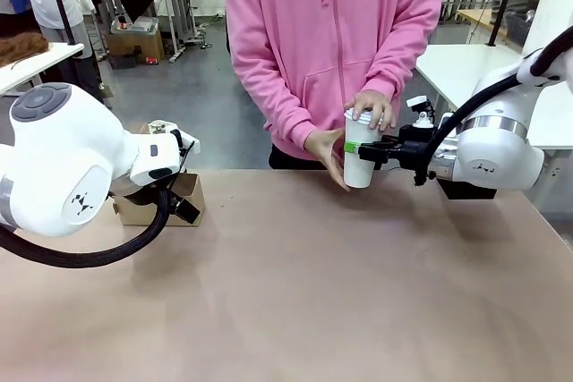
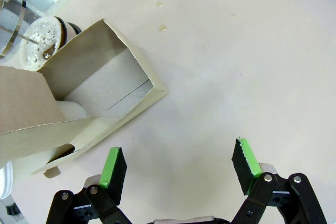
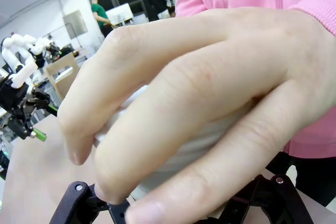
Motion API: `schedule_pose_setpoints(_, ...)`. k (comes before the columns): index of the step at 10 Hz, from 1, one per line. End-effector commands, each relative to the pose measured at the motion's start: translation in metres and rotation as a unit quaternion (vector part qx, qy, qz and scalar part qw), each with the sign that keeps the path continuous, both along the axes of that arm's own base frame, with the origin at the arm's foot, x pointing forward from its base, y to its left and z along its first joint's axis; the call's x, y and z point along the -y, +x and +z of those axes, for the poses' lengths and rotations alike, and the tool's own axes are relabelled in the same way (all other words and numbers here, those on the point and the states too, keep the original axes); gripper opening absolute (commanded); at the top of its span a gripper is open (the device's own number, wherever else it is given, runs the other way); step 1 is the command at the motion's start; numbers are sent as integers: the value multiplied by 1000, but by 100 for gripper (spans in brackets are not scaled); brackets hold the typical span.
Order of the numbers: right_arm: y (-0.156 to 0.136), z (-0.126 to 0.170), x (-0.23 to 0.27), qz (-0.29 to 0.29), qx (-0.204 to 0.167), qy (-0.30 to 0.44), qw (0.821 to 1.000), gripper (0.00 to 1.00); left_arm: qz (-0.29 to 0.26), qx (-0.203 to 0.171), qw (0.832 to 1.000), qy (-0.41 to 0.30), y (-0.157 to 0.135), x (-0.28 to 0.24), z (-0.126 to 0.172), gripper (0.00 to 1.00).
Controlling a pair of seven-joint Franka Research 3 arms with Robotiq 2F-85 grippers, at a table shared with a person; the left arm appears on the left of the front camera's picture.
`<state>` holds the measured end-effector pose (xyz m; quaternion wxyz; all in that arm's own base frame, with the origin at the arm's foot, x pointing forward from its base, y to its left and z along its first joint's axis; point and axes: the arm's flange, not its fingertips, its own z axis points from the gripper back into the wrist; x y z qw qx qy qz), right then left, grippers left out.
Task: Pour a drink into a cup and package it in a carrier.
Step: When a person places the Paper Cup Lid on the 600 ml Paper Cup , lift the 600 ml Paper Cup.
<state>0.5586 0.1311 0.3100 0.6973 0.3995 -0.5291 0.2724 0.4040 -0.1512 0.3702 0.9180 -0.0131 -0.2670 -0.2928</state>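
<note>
White cup [image 1: 360,170] is being clamped by the right gripper [image 1: 361,149] near the table's [image 1: 313,292] far edge, the person's hands [image 1: 372,108] holding it, while the left gripper [image 2: 178,167] is hanging spread apart beside the carrier [image 2: 113,85].

Barely see the cup [image 3: 178,150] behind the person's hand [image 3: 199,87], centre frame. Cut off at left edge: the carrier [image 2: 94,77]; at upper left, the jug [image 2: 31,30].

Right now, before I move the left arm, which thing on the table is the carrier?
Start at the big white left arm on the tan table. The carrier sits partly hidden behind its wrist, beside a glass jug. It is the brown, open cardboard box, unlike the white cup held far to the right.
</note>
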Motion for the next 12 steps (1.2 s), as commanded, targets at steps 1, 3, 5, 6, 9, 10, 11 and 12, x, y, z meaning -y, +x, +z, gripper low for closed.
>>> schedule_pose_setpoints(1,0,3,-3,-3,5,6,1000,81,0,0,1000,-1,0,0,0,100)
schedule_pose_setpoints(3,0,3,-3,-3,5,6,1000,81,0,0,1000,-1,0,0,0,100)
schedule_pose_setpoints(5,0,3,-3,-3,5,6,1000,81,0,0,1000,-1,0,0,0,100)
schedule_pose_setpoints(6,0,3,-3,-3,5,6,1000,81,0,0,1000,-1,0,0,0,100)
schedule_pose_setpoints(9,0,3,-3,-3,5,6,1000,81,0,0,1000,-1,0,0,0,100)
schedule_pose_setpoints(10,0,3,-3,-3,5,6,1000,81,0,0,1000,-1,0,0,0,100)
schedule_pose_setpoints(11,0,3,-3,-3,5,6,1000,81,0,0,1000,-1,0,0,0,100)
schedule_pose_setpoints(12,0,3,-3,-3,5,6,1000,81,0,0,1000,-1,0,0,0,100)
